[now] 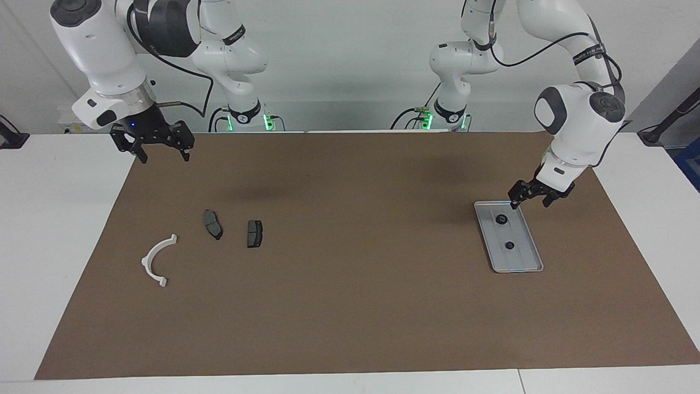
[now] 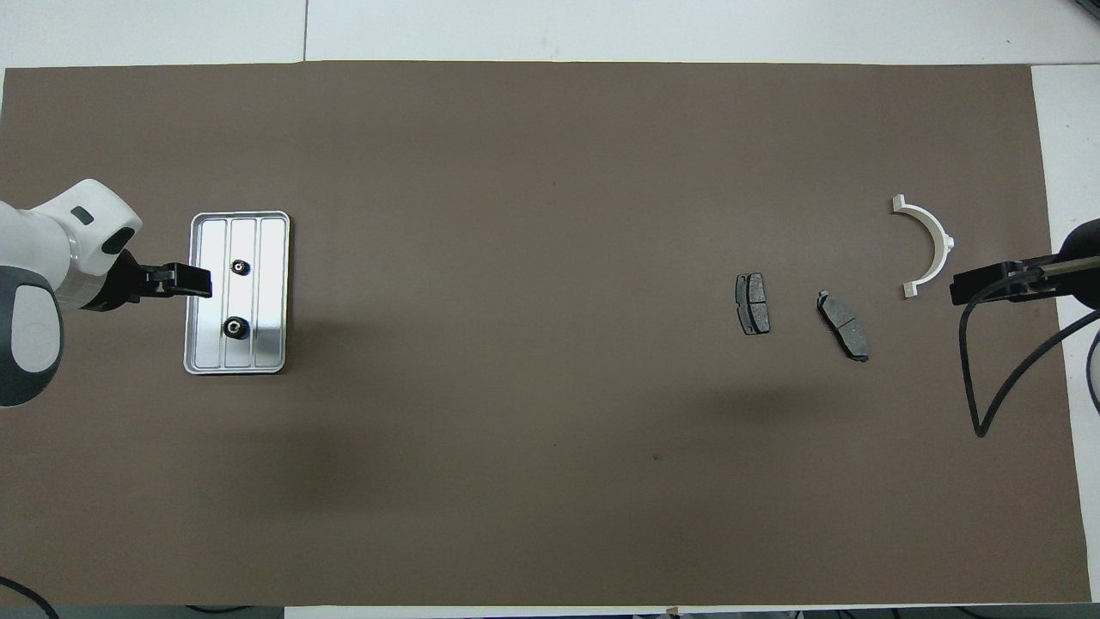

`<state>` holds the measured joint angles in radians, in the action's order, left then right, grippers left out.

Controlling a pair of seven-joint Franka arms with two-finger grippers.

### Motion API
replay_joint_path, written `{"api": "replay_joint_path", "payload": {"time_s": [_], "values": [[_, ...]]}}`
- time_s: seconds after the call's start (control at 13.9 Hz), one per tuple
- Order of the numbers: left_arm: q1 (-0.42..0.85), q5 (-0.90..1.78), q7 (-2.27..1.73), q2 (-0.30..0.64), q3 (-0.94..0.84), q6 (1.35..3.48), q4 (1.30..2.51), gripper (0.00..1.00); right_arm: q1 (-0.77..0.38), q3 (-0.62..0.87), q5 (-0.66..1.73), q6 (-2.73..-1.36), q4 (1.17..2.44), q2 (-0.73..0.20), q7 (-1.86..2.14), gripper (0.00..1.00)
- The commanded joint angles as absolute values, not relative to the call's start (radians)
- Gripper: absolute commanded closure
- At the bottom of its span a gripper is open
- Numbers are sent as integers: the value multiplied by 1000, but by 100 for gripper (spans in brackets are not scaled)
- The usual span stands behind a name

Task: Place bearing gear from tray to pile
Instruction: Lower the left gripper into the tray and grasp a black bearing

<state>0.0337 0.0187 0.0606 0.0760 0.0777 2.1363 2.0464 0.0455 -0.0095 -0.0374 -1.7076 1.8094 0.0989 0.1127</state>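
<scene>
The silver ribbed tray (image 1: 522, 257) lies toward the left arm's end of the table and also shows in the overhead view (image 2: 273, 258). Two small black bearing gears lie in it: one nearer the robots (image 1: 501, 219) (image 2: 235, 327), one farther (image 1: 509, 245) (image 2: 241, 267). My left gripper (image 1: 530, 200) (image 2: 196, 281) is open and empty, low over the tray's rim beside the gears. The pile lies toward the right arm's end: two dark pads (image 1: 213, 224) (image 1: 254, 233) and a white bracket (image 1: 157, 261). My right gripper (image 1: 159, 151) waits open, raised above the mat's edge.
A brown mat (image 1: 350, 306) covers the white table. In the overhead view the pads (image 2: 753, 303) (image 2: 843, 326) and the bracket (image 2: 926, 245) lie beside the right gripper (image 2: 967, 286). A black cable (image 2: 988, 378) hangs from the right arm.
</scene>
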Motion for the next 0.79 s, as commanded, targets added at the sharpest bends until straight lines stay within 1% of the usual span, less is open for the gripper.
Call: {"api": "replay_joint_path", "payload": {"time_s": [0.0, 0.14, 0.22, 0.29, 0.36, 0.57, 0.72], "values": [[29, 8, 71, 116, 74, 2171, 2063, 0, 51, -9, -18, -1700, 1819, 110, 126, 0], [29, 8, 72, 139, 74, 2238, 2103, 7, 51, -9, -17, -1698, 1818, 112, 127, 0], [29, 8, 72, 146, 72, 2276, 2124, 13, 51, -8, -18, -1691, 1813, 110, 129, 0], [29, 8, 72, 156, 72, 2292, 2141, 22, 51, -8, -18, -1689, 1812, 110, 124, 0], [32, 9, 66, 166, 72, 2295, 2144, 28, 49, -6, -18, -1689, 1810, 113, 120, 0], [41, 9, 55, 186, 72, 2296, 2146, 29, 51, -2, -6, -1681, 1778, 121, 101, 0], [40, 9, 55, 186, 72, 2287, 2151, 33, 52, -3, -6, -1670, 1779, 123, 100, 0]]}}
